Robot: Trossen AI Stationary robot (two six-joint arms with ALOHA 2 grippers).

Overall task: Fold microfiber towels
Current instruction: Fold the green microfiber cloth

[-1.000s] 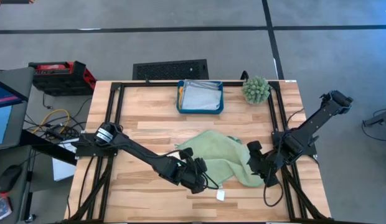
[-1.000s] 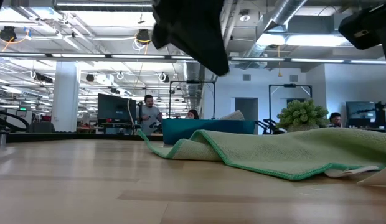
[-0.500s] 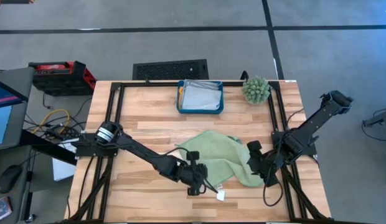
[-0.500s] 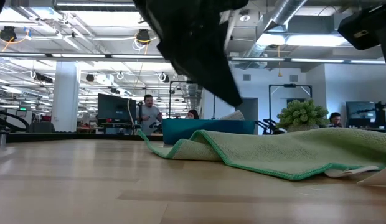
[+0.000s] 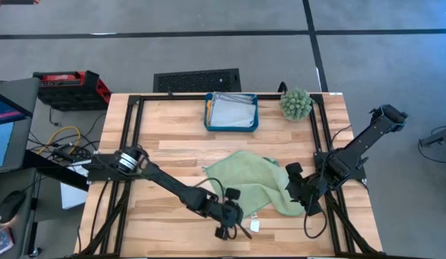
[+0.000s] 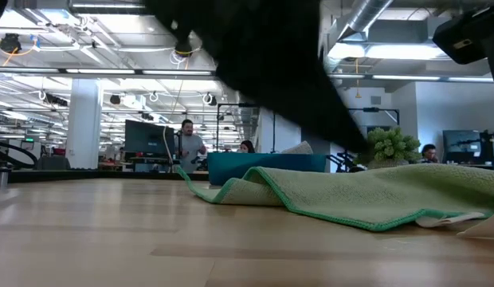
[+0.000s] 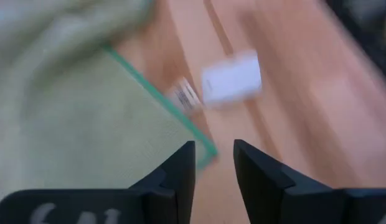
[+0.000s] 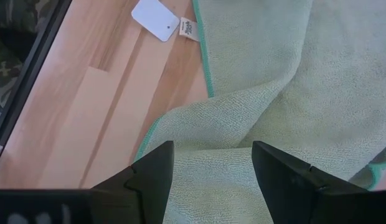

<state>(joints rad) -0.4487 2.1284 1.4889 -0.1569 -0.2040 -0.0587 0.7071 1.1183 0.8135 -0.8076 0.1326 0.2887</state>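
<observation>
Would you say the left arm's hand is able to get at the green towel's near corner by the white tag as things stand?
Probably yes: the left hand hovers open right at the green towel corner, beside the white tag, with only bare table between.

Even, bright overhead light falls on the table [image 5: 173, 155], casting soft shadows. The left wrist view is motion-blurred; ceiling lamps [image 6: 183, 46] glare behind the table.

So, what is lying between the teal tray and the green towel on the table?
Nothing: in the high view, only bare wood separates the teal tray from the green towel. The spiky plant stands off to the side, beside the tray.
</observation>
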